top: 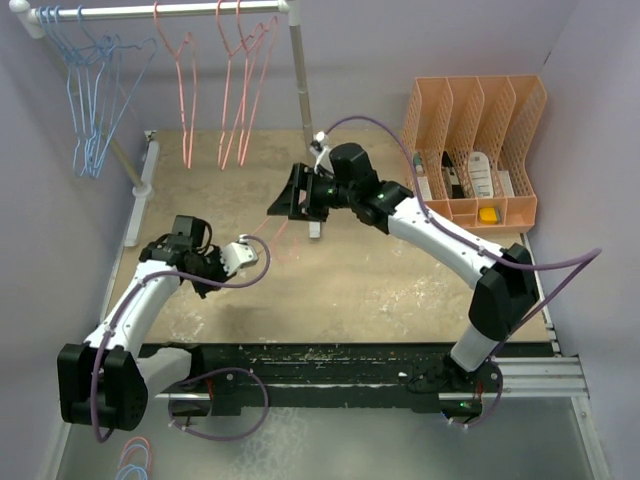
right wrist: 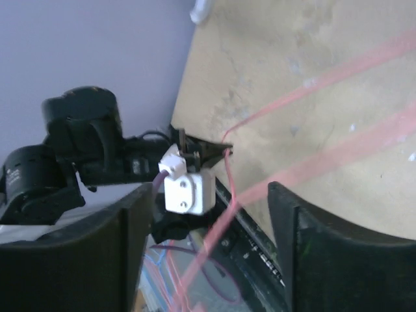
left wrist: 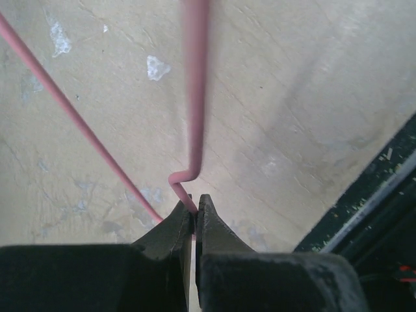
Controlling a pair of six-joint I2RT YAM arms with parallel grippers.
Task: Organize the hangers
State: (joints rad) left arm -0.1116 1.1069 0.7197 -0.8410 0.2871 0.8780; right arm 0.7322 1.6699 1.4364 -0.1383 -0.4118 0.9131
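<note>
A pink-red wire hanger (top: pixel 285 240) hangs just above the tan table between my two grippers. My left gripper (top: pixel 260 245) is shut on it: in the left wrist view the jaws (left wrist: pixel 194 207) pinch the wire just below a small bend, and the rest of the hanger (left wrist: pixel 195 97) runs away from them. My right gripper (top: pixel 280 202) is open. Its fingers (right wrist: pixel 130 247) stand wide apart, and the blurred pink hanger wire (right wrist: pixel 260 188) passes loosely between them without touching. On the white rack, several blue hangers (top: pixel 90 90) hang at the left and pink hangers (top: pixel 240 80) in the middle.
The white pole rack (top: pixel 160 12) spans the back left, with one upright (top: pixel 300 80) near the right arm. An orange slotted file holder (top: pixel 475 150) stands at the back right. More pink and blue hangers (top: pixel 135 462) lie below the table's near edge at the left.
</note>
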